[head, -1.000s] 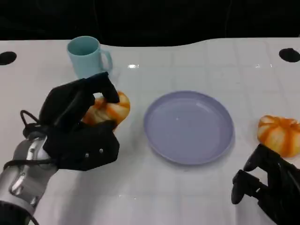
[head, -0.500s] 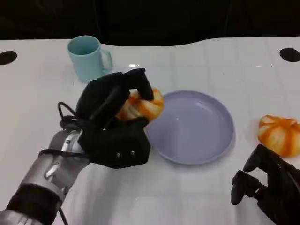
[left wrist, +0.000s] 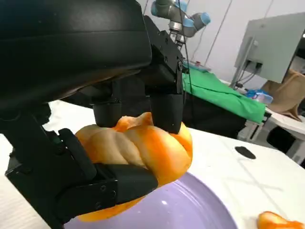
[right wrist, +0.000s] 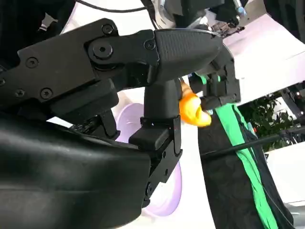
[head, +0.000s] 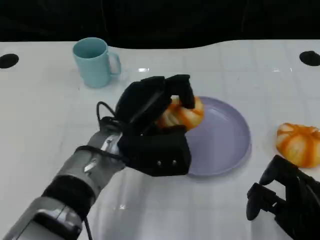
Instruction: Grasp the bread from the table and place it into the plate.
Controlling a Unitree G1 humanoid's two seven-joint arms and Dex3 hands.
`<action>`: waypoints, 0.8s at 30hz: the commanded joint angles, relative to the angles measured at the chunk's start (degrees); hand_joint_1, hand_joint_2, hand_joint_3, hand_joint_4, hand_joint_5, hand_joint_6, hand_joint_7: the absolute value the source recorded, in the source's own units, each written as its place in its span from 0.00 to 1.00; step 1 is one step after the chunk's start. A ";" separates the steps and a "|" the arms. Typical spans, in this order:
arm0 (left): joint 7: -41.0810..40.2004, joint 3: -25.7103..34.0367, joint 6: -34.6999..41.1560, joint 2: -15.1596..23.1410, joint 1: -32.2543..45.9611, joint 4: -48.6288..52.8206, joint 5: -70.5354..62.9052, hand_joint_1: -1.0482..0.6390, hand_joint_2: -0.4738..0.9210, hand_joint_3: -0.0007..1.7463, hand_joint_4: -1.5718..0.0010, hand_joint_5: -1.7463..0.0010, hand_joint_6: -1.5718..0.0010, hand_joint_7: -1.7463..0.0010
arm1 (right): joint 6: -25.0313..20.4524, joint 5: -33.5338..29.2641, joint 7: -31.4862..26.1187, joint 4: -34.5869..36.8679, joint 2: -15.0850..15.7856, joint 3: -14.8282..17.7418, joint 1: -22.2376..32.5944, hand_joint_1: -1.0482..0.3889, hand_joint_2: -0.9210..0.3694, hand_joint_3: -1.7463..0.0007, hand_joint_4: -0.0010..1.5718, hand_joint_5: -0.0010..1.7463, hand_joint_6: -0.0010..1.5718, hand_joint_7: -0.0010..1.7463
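My left hand (head: 152, 130) holds an orange-and-cream bread (head: 184, 114) over the left part of the lavender plate (head: 225, 140), fingers wrapped over its top and thumb beneath. The left wrist view shows the bread (left wrist: 138, 152) clasped between black fingers (left wrist: 164, 102) just above the plate (left wrist: 186, 210). A second bread (head: 299, 143) lies on the table right of the plate. My right hand (head: 285, 200) rests at the lower right, fingers curled in, holding nothing. In the right wrist view the held bread (right wrist: 193, 109) shows past the fingers, beside the plate (right wrist: 167, 191).
A light blue mug (head: 95, 62) stands at the back left of the white table (head: 50, 115). Two black round holes (head: 7, 60) mark the table's far corners. Behind the table's far edge all is dark.
My left hand has carried the bread to the right, from beside the mug to over the plate's left part. The right hand has stayed put.
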State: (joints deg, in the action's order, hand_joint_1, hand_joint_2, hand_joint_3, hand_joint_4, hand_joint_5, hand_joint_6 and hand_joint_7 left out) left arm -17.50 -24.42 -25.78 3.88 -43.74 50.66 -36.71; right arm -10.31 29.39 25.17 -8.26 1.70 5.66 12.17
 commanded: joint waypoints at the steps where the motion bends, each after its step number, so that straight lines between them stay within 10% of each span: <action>1: -0.72 -0.48 -0.17 -0.67 -2.77 2.66 -0.01 0.51 0.64 0.77 0.41 0.00 0.54 0.00 | 0.50 0.10 -0.12 -0.64 0.23 0.25 0.64 0.30 0.00 0.80 0.48 1.00 0.38 0.92; 14: 3.37 -1.49 0.26 -5.02 -7.11 10.28 2.13 0.51 0.71 0.71 0.43 0.00 0.57 0.00 | -0.26 0.05 -1.33 -1.66 0.21 0.00 1.04 0.31 0.00 0.79 0.48 1.00 0.37 0.92; 17: 7.75 -2.16 2.51 -4.85 -8.08 10.58 2.07 0.49 0.80 0.52 0.54 0.09 0.56 0.36 | -0.01 0.29 -0.61 -1.18 0.50 0.03 0.80 0.31 0.00 0.78 0.47 1.00 0.37 0.93; 20: 12.08 -3.65 4.91 -4.26 -9.24 10.70 0.69 0.44 0.97 0.25 0.65 0.43 0.61 0.72 | -0.09 0.17 -0.67 -1.06 0.61 0.13 0.67 0.31 0.00 0.78 0.47 1.00 0.37 0.93; 24: 15.72 -5.25 6.54 -3.37 -10.03 10.22 -0.34 0.30 1.00 0.19 0.80 0.76 0.72 0.97 | -0.34 0.21 -1.12 -1.42 0.51 0.23 0.84 0.31 0.00 0.79 0.47 1.00 0.37 0.93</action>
State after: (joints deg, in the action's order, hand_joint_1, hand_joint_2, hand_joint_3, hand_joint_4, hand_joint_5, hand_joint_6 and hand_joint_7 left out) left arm -4.13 -28.70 -20.11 -0.67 -51.96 61.09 -36.35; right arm -10.42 29.28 24.35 -9.12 1.71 5.39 12.59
